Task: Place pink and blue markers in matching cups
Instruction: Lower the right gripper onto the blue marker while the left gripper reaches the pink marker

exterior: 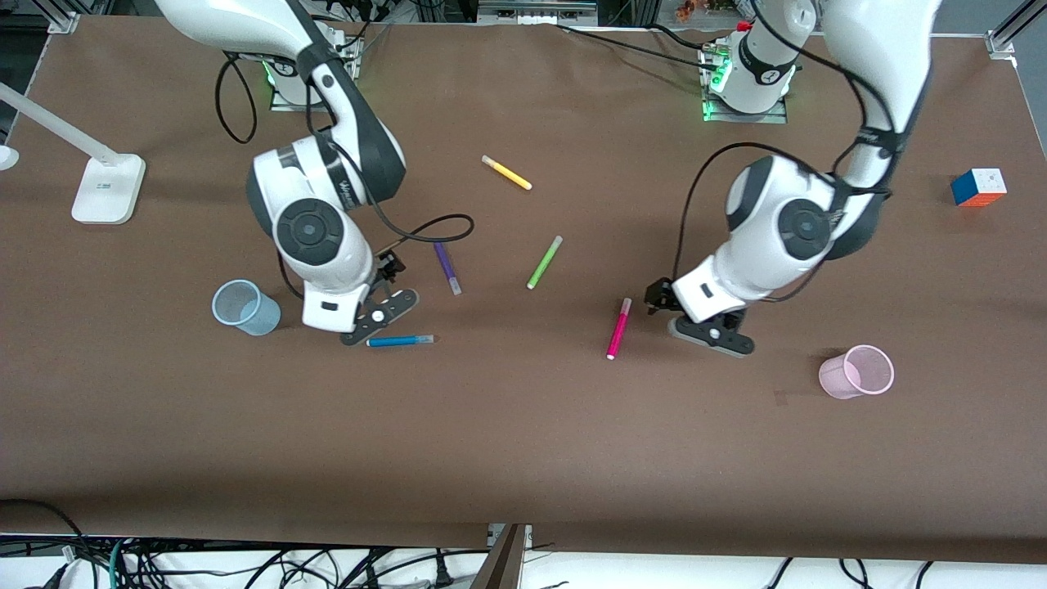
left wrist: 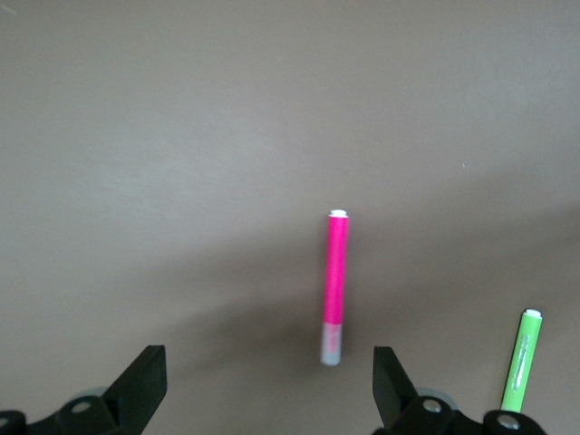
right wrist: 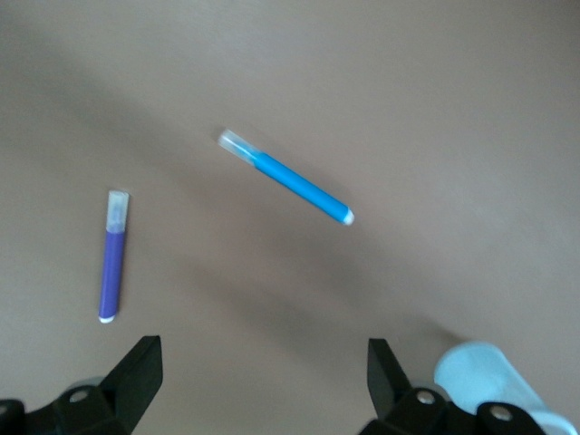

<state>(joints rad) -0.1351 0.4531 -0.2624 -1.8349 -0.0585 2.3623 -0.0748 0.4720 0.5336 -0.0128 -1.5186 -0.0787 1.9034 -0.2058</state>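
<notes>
Fingers, left gripper (left wrist: 263,385): spread wide, nothing between them, hovering over the table (exterior: 523,425) beside the pink marker (exterior: 618,328).
Fingers, right gripper (right wrist: 263,381): also spread and empty, hovering over the table between the blue cup (exterior: 244,307) and the blue marker (exterior: 400,340).
Pink marker: flat on the table, long axis running about 12 to 6 o'clock in the front view, tipped slightly toward 1; in the left wrist view it sits centred ahead of the open gap, lined up with it lengthwise.
Blue marker: flat, long axis about 3 to 9 o'clock in the front view, its end just by the right gripper; in the right wrist view it lies askew ahead of the gap.
Pink cup (exterior: 857,371): upright toward the left arm's end, at roughly 4 o'clock from the left gripper.
Nearer arm: left for pink, right for blue.
Likely next: each gripper advances and drops over its own marker; the right probably needs a wrist turn first.
Bystanders: purple marker (exterior: 447,267), green marker (exterior: 544,262).
</notes>
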